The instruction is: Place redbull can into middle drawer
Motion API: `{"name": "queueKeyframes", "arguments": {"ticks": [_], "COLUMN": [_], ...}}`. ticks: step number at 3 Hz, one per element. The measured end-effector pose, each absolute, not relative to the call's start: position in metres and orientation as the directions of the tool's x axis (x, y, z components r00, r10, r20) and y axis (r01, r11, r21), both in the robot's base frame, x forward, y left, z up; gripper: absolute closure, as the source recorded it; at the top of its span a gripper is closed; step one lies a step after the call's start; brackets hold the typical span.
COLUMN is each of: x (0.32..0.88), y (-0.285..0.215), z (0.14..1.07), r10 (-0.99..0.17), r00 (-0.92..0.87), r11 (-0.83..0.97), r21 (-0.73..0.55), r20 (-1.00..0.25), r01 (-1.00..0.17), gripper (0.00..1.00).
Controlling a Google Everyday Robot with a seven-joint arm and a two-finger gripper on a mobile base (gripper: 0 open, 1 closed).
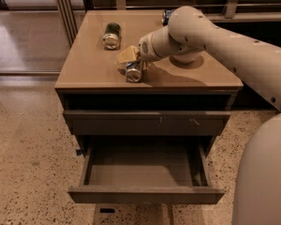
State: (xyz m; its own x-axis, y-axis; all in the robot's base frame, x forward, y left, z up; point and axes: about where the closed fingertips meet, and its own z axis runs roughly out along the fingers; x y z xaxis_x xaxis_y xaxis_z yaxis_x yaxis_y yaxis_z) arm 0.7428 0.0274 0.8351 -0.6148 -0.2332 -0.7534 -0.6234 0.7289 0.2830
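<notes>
In the camera view, the slim silver-and-blue redbull can point(134, 71) lies on its side on the brown wooden worktop point(84, 69), near the front edge. The cream gripper point(132, 60) is at the can's far end; whether it grips the can I cannot tell. Below, the wide grey-brown middle drawer point(145, 194) stands pulled out.

- redbull can point(134, 71): silver and blue, shiny silver end
- end effector point(130, 58), right over the redbull can: pale yellow-tan, on a cream arm
- tabletop point(84, 64): light brown (plain)
- middle drawer point(145, 194): grey-brown front, grey floor
- green can point(112, 34): dark green, silver end
- floor point(28, 163): beige, dark speckles
</notes>
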Motion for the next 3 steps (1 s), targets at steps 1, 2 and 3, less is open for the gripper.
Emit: {"name": "queueKeyframes", "arguments": {"ticks": [1,2,3], "x": [0.7428,0.7428,0.7428], "y": [0.0274,0.0275,0.0275], "z": [0.8351,0.835,0.835], "r10": [-0.233,-0.233,-0.233], "r00": [-0.615,-0.615,-0.615], "r11": [0.729,0.729,0.729], "r21": [0.283,0.283,0.283], "r20": [-0.753,-0.753,-0.753], "r01": [-0.623,-0.623,-0.623], "gripper": [0.65,0.88,1.0]}}
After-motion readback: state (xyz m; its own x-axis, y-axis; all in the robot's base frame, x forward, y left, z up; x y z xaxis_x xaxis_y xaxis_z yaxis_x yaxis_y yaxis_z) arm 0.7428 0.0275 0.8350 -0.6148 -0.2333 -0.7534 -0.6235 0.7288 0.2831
